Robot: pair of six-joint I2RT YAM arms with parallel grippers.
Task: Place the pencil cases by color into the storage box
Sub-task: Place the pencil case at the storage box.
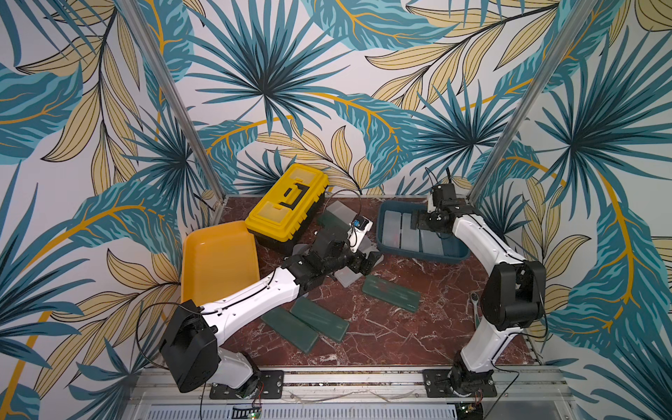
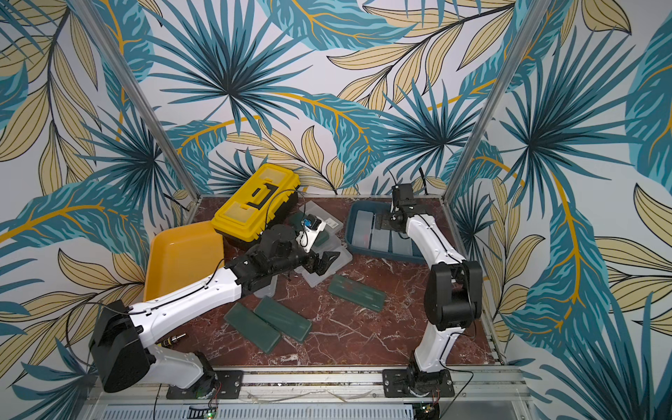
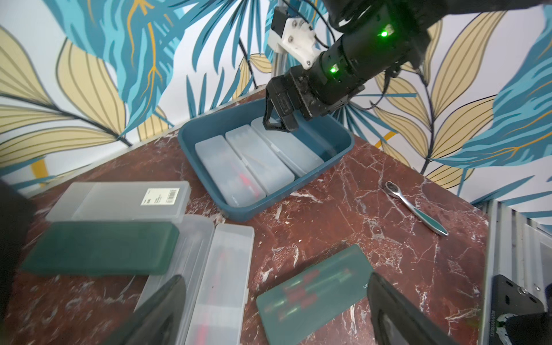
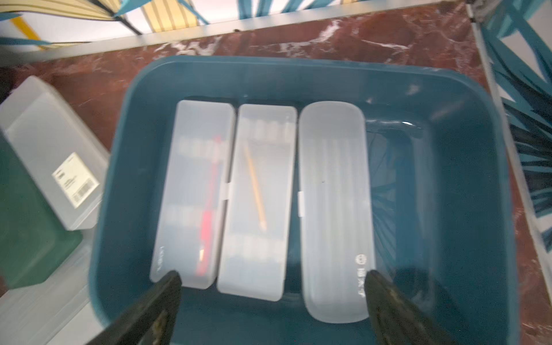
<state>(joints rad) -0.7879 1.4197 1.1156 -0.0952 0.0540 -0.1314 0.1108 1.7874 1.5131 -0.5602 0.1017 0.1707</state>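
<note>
Three frosted white cases (image 4: pixel 257 194) lie side by side in the blue box (image 4: pixel 448 149), right under the right pincer (image 4: pixel 271 274), which hangs wide open and empty above them. Four green cases (image 1: pixel 391 292) rest on the counter (image 1: pixel 418 327) (one by the toolbox (image 1: pixel 287 202)). Over loose white cases (image 3: pixel 221 283) hovers the left pincer (image 3: pixel 276 276), also spread open and empty

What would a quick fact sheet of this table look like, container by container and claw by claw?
Blue bin: three frosted cases, side by side
Yellow tray: nothing seen in it
Green cases: on the table, none in bin or tray
Other frosted cases: piled near the left gripper
Left gripper: open, over that pile
Right gripper: open, above the bin
Extras: toolbox, wrench
</note>
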